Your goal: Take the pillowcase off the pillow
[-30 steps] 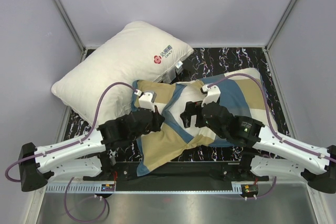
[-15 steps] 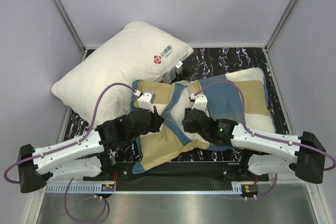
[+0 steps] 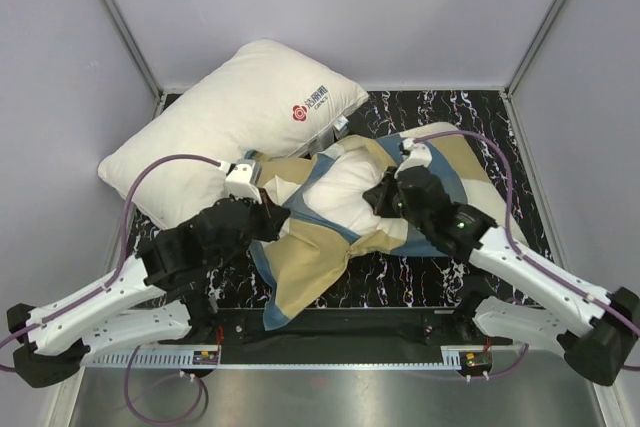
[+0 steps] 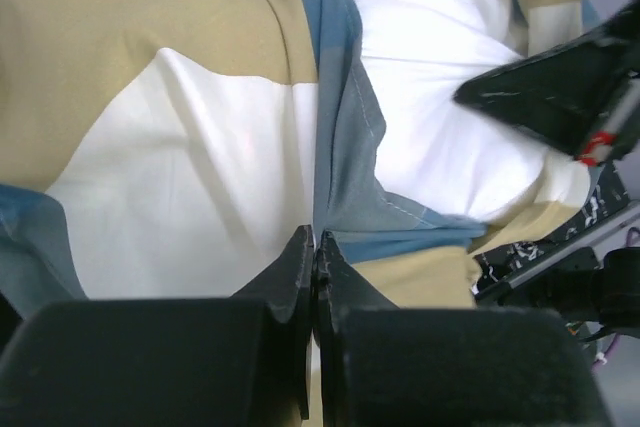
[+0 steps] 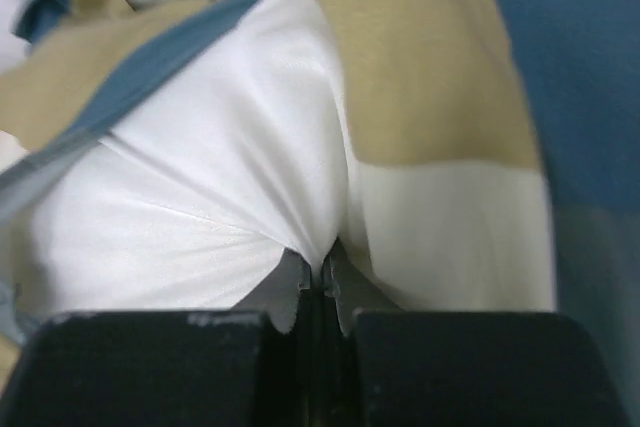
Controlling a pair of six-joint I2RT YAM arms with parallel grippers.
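Observation:
The checked pillowcase (image 3: 310,262) in teal, tan and cream lies bunched across the middle of the table. Its mouth gapes, baring the plain off-white pillow (image 3: 335,192). My left gripper (image 3: 272,219) is shut on the pillowcase's left edge. In the left wrist view its jaws (image 4: 315,242) pinch a seam where blue and cream fabric (image 4: 200,177) meet, with the pillow (image 4: 450,117) beyond. My right gripper (image 3: 378,197) is shut on the bare pillow. The right wrist view shows white pillow fabric (image 5: 200,207) puckering into the closed jaws (image 5: 322,272), with the pillowcase (image 5: 430,97) alongside.
A second white pillow with a red logo (image 3: 240,117) lies at the back left, touching the pillowcase. Black marbled tabletop (image 3: 430,112) shows at the back right. Grey walls close in on three sides, and a metal rail (image 3: 320,352) runs along the front.
My right gripper has shut on the pillow and shifted back right. My left arm has pulled the pillowcase edge leftward, and more white pillow shows.

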